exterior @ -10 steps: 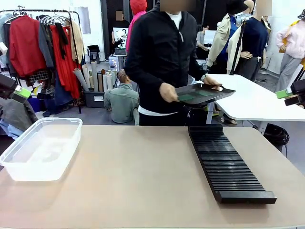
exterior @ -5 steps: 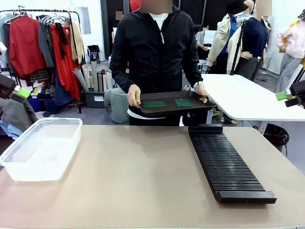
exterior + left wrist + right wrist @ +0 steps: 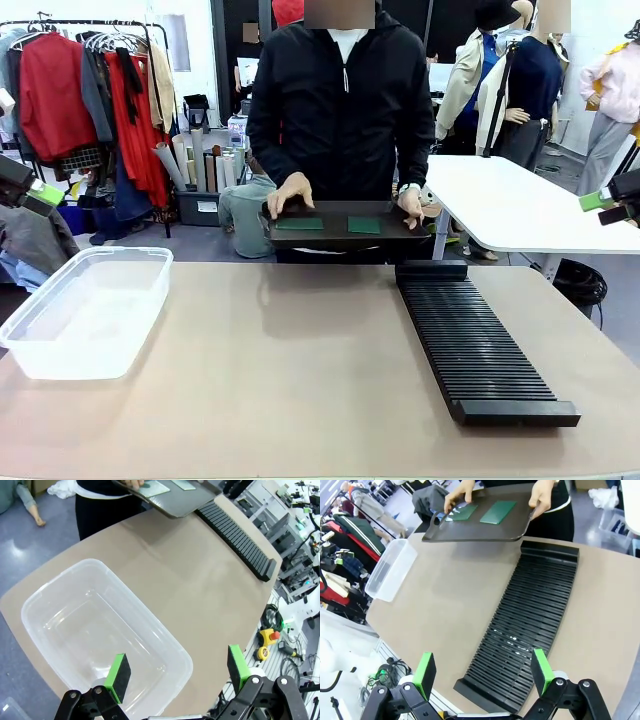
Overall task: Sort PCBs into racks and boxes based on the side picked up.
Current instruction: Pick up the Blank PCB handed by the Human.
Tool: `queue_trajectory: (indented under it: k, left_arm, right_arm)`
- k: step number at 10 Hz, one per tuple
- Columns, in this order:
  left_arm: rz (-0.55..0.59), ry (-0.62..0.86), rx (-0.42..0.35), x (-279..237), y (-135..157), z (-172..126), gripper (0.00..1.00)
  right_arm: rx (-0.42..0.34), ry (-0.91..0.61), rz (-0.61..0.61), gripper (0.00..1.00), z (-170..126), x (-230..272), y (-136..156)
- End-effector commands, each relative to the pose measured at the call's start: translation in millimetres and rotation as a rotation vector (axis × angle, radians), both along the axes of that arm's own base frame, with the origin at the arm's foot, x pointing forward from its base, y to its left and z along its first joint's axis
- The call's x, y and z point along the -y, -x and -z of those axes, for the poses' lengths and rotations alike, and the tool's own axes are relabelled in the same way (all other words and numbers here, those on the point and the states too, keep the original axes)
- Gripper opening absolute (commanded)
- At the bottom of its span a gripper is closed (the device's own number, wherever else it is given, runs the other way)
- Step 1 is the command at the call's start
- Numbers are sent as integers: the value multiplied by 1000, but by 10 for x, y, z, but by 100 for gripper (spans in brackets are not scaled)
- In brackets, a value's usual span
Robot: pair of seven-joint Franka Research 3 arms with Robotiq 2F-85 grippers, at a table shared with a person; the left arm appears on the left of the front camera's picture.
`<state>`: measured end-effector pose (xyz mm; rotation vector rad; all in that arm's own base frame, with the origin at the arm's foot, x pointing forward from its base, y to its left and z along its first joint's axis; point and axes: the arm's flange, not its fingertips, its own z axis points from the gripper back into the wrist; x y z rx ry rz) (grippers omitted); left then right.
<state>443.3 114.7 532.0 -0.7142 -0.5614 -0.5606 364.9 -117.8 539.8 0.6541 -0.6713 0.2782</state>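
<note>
Two PCBs are held on a dark tray by a person, while the left gripper and right gripper are spread wide, empty.

No legible text, label, brand or number found on the PCBs, rack, tub or tray.

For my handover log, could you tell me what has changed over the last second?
The person swung the tray round to face the table and lowered it toward the far edge, both boards still on it. Tub, rack, left tool and right tool, both open, stayed put.
</note>
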Motion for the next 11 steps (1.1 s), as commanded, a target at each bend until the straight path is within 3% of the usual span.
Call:
queue_trajectory:
  k: [1,11]
  left_arm:
    - [-1,7,1,3,12,-19,100]
    - [-1,7,1,3,12,-19,100]
  right_arm:
    - [23,-17,-12,100,-7,7,-16]
    - [23,-17,-12,100,-7,7,-16]
